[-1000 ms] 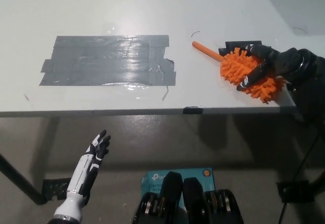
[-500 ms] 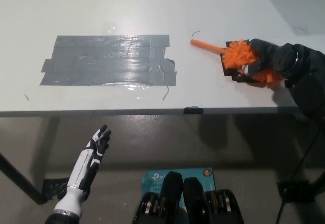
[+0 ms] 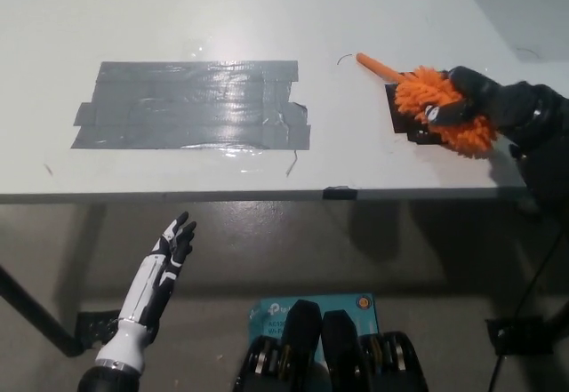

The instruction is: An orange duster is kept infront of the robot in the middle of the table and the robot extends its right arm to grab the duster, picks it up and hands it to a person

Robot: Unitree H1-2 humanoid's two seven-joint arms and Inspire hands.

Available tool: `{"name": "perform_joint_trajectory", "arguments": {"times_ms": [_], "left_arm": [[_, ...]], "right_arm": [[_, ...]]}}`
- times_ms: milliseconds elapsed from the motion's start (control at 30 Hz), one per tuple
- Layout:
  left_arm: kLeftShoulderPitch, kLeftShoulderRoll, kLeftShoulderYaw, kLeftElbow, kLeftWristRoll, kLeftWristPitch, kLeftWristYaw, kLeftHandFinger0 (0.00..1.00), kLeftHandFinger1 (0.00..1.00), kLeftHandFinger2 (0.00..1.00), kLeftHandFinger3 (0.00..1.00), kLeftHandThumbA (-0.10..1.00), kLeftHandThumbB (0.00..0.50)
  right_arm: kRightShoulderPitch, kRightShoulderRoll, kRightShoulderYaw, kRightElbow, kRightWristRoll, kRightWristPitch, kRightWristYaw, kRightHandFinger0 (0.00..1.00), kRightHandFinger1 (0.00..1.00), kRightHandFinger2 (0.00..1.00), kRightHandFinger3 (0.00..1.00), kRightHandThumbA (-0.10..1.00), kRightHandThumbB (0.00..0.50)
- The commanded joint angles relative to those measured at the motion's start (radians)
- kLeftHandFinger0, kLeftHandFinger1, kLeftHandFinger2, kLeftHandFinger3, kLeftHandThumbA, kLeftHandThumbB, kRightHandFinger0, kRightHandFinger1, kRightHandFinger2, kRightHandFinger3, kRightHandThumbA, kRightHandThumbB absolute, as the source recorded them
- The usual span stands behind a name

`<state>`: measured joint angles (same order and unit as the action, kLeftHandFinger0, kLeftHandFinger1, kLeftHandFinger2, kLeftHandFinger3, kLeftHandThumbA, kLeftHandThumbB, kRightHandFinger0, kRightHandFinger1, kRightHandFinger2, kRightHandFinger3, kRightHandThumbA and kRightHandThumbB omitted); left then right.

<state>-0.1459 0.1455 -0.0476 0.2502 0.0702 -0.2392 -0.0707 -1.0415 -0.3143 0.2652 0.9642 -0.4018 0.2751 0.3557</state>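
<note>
The orange duster (image 3: 437, 106) has a fluffy orange head and a thin orange handle pointing up-left, at the right side of the white table (image 3: 222, 19). My black right hand (image 3: 476, 100) is shut on the fluffy head, coming in from the right edge. A black patch on the table shows just under the head. My white left hand (image 3: 164, 268) rests below the table's front edge at the lower left, fingers apart and holding nothing.
A large patch of grey tape (image 3: 191, 105) covers the table's left-middle. A small black clip (image 3: 339, 193) sits on the front edge. A teal box (image 3: 271, 310) lies on the floor below.
My right hand has closed on the duster head and shifted it slightly up and to the right; the handle tip has moved right. The left hand has barely moved.
</note>
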Motion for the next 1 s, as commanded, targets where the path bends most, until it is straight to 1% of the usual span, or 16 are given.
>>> {"name": "perform_joint_trajectory", "arguments": {"times_ms": [0,33,67,100,167,200,233,300,367,433,467,500,567,733,800,967], "left_arm": [[-0.026,0.019,0.01,-0.024,-0.014,-0.01,-0.014,1.0,1.0,1.0,1.0,0.95,0.214],[-0.026,0.019,0.01,-0.025,-0.01,-0.009,-0.012,1.0,1.0,1.0,1.0,0.96,0.217],[-0.029,0.02,0.009,-0.023,-0.007,-0.008,-0.01,1.0,1.0,1.0,1.0,0.96,0.217],[-0.03,0.02,0.009,-0.021,-0.007,-0.01,-0.01,1.0,1.0,1.0,1.0,0.96,0.211],[-0.033,0.018,0.009,-0.014,-0.009,-0.015,-0.011,1.0,1.0,1.0,1.0,0.96,0.209],[-0.033,0.019,0.008,-0.01,-0.006,-0.021,-0.01,1.0,1.0,1.0,1.0,0.96,0.208],[-0.035,0.02,0.008,-0.008,-0.008,-0.024,-0.011,1.0,1.0,1.0,1.0,0.96,0.207],[-0.036,0.02,0.009,-0.005,-0.011,-0.026,-0.012,1.0,1.0,1.0,1.0,0.96,0.208],[-0.036,0.02,0.009,-0.004,-0.01,-0.026,-0.012,1.0,1.0,1.0,1.0,0.96,0.206],[-0.042,0.022,0.01,-0.002,-0.007,-0.028,-0.01,1.0,1.0,1.0,1.0,0.96,0.206],[-0.043,0.022,0.01,0.0,-0.008,-0.029,-0.01,1.0,1.0,1.0,1.0,0.96,0.203],[-0.044,0.022,0.011,0.002,-0.009,-0.03,-0.01,1.0,1.0,1.0,1.0,0.96,0.208],[-0.044,0.022,0.012,0.004,-0.012,-0.029,-0.011,1.0,1.0,1.0,1.0,0.96,0.209],[-0.044,0.021,0.011,0.005,-0.009,-0.028,-0.01,1.0,1.0,1.0,1.0,0.96,0.201],[-0.045,0.022,0.011,0.007,-0.007,-0.033,-0.008,1.0,1.0,1.0,1.0,0.96,0.2],[-0.047,0.021,0.014,0.009,-0.015,-0.035,-0.01,1.0,1.0,1.0,1.0,0.95,0.202]], "right_arm": [[0.023,0.011,-0.189,-0.006,0.21,-0.036,-0.007,0.04,0.56,0.92,0.75,-0.1,0.226],[0.026,0.018,-0.238,-0.006,0.25,-0.021,-0.008,0.05,0.56,0.95,0.92,-0.1,0.242],[0.029,0.027,-0.297,-0.005,0.293,-0.003,-0.008,0.06,0.55,0.95,1.0,-0.1,0.244],[0.033,0.034,-0.336,-0.007,0.325,0.004,-0.008,0.06,0.55,0.96,1.0,-0.1,0.25],[0.052,0.054,-0.459,-0.016,0.438,0.024,0.022,0.09,0.55,0.94,1.0,-0.1,0.205],[0.059,0.067,-0.526,-0.014,0.496,0.04,0.036,0.11,0.56,0.9,1.0,-0.1,0.196],[0.06,0.074,-0.567,-0.013,0.53,0.063,0.053,0.06,0.53,0.85,1.0,-0.1,0.163],[0.061,0.08,-0.607,-0.012,0.562,0.091,0.08,0.01,0.49,0.82,1.0,-0.1,0.151],[0.067,0.096,-0.681,-0.03,0.618,0.165,0.094,0.0,0.37,0.81,1.0,-0.1,0.137],[0.063,0.103,-0.716,-0.018,0.648,0.171,0.111,0.0,0.36,0.78,1.0,-0.1,0.138],[0.065,0.105,-0.721,-0.02,0.651,0.171,0.118,0.0,0.37,0.73,1.0,-0.1,0.129],[0.071,0.114,-0.738,-0.03,0.675,0.188,0.143,0.0,0.37,0.72,1.0,-0.1,0.095],[0.078,0.126,-0.761,-0.033,0.717,0.195,0.18,0.0,0.36,0.71,1.0,-0.1,0.07],[0.095,0.168,-0.797,-0.06,0.781,0.195,0.203,0.0,0.41,0.76,1.0,-0.1,0.092],[0.105,0.183,-0.802,-0.079,0.806,0.195,0.21,0.0,0.4,0.75,1.0,-0.1,0.081],[0.131,0.217,-0.798,-0.143,0.868,0.195,0.205,0.0,0.38,0.73,1.0,-0.1,0.081]]}}
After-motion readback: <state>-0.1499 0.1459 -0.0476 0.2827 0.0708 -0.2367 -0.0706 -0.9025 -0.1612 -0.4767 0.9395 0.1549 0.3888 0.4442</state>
